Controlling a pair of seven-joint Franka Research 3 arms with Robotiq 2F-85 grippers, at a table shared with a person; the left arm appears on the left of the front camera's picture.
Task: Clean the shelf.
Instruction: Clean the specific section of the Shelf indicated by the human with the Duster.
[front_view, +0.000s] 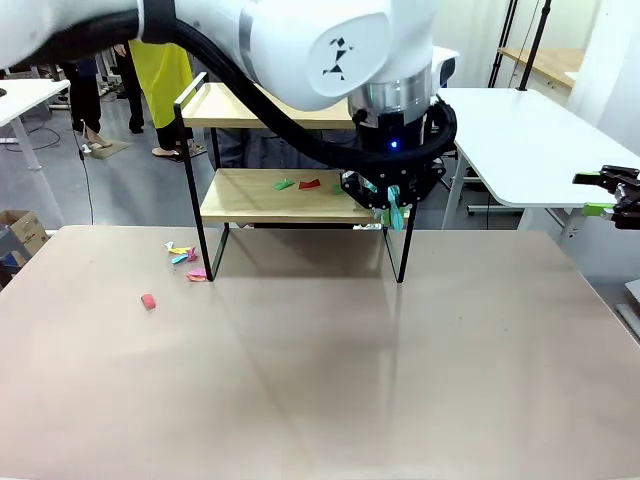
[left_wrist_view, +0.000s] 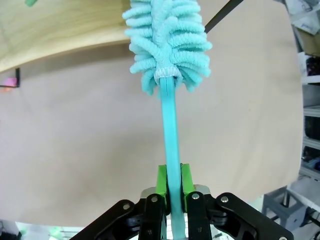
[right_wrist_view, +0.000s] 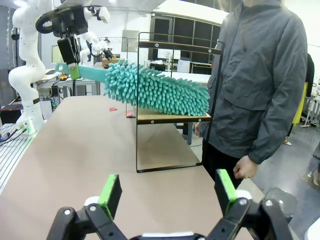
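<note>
Right pincer (right_wrist_view: 167, 192) is parked off the right side of the surface (front_view: 320, 400), jaws wide apart, nothing in them.

Near half of the surface is bare. Left of middle there is a pink scrap (front_view: 148, 300), and a small pile of coloured paper scraps (front_view: 182, 255) sits just beside the shelf's left leg.

The shelf (front_view: 245, 200) stands mid-far on the surface. Its lower board carries a green scrap (front_view: 284, 184) and a red scrap (front_view: 309, 184).

Left pincer (left_wrist_view: 173, 175) is at the shelf's right end, at lower-board height, clamped on the thin handle of a teal chenille duster (left_wrist_view: 167, 45). The head reaches in over the lower board; I can't tell whether it makes contact.

A person (right_wrist_view: 260, 85) stands just beyond the shelf.

Handling, my read:
- The shelf looks light, with stiff boards on a thin wire frame. A hard sideways sweep could skid or tip it.
- If it needs steadying, grab a black upright or a top rail, not a board edge.
- The duster head is soft and the handle is probably a bit flexy, so the grip low on the handle is right.
- The scraps are near weightless, so light strokes should do.
</note>
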